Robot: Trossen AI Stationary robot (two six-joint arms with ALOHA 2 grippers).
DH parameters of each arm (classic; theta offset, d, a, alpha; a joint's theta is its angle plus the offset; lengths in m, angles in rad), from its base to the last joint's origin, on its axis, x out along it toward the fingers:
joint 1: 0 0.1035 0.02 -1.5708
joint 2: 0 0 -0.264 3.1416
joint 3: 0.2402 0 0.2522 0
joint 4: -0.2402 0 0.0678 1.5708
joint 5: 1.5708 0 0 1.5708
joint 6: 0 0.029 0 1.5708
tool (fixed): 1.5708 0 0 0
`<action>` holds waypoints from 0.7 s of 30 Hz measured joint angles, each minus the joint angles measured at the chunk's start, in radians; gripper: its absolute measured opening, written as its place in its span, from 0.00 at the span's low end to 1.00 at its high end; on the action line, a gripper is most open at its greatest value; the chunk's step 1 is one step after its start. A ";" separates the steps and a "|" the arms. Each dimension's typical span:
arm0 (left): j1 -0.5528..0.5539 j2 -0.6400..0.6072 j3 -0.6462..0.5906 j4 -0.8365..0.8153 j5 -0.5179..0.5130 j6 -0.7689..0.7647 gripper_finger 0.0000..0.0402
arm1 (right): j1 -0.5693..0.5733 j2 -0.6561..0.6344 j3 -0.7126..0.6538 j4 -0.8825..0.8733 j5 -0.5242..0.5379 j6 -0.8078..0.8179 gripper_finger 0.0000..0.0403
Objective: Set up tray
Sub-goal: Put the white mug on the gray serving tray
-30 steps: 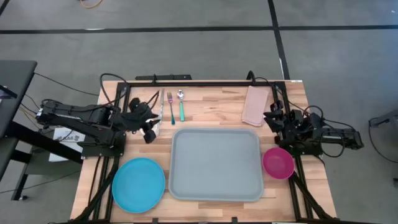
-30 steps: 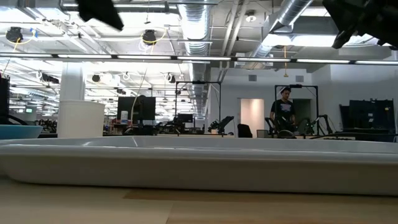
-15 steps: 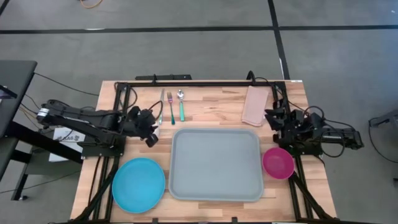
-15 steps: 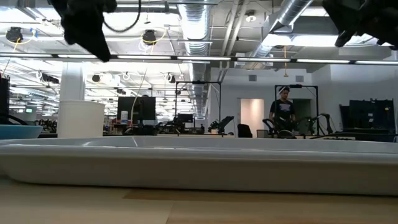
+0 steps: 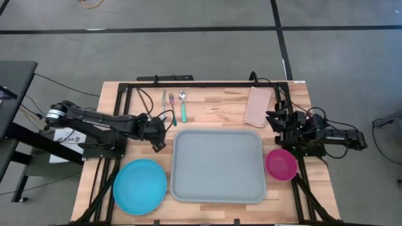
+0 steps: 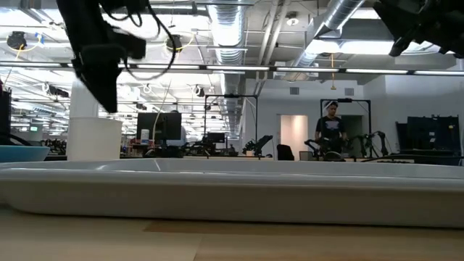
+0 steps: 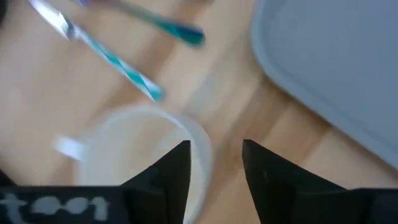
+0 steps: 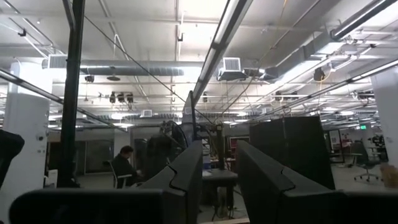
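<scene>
The grey-blue tray [image 5: 217, 164] lies flat in the middle of the table, also in the left wrist view [image 7: 336, 62]. A white cup [image 7: 137, 155] stands off the tray's far left corner and shows in the low view [image 6: 94, 138]. My left gripper [image 7: 216, 146] hangs open just above the cup's rim [image 7: 200, 140], pointing steeply down, and in the high view [image 5: 158, 130] it covers the cup. My right gripper [image 8: 217, 168] is parked at the table's right edge [image 5: 279, 119], tilted upward, open and empty.
A fork, knife and teal-handled spoon [image 5: 174, 105] lie side by side beyond the tray's far left corner. A pink napkin [image 5: 257, 107] lies at the far right, a pink bowl [image 5: 281, 164] right of the tray and a blue plate [image 5: 139, 186] left of it.
My left gripper has come down and moved toward the tray, tipping from a shallow slant to pointing steeply down over the white cup. The cup and the other things have stayed in place.
</scene>
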 joint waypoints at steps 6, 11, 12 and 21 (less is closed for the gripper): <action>0.059 0.071 0.000 -0.007 -0.006 0.001 0.36 | 0.000 0.000 0.000 -0.006 0.000 0.000 0.23; 0.092 0.076 0.000 -0.007 -0.004 0.033 0.36 | 0.000 0.000 0.000 -0.006 0.000 0.000 0.23; 0.099 0.076 0.000 -0.016 0.007 0.037 0.36 | 0.000 0.000 0.000 -0.006 0.000 0.000 0.23; 0.116 0.076 -0.066 0.020 0.042 0.066 0.35 | 0.000 0.000 0.000 -0.020 0.000 0.001 0.23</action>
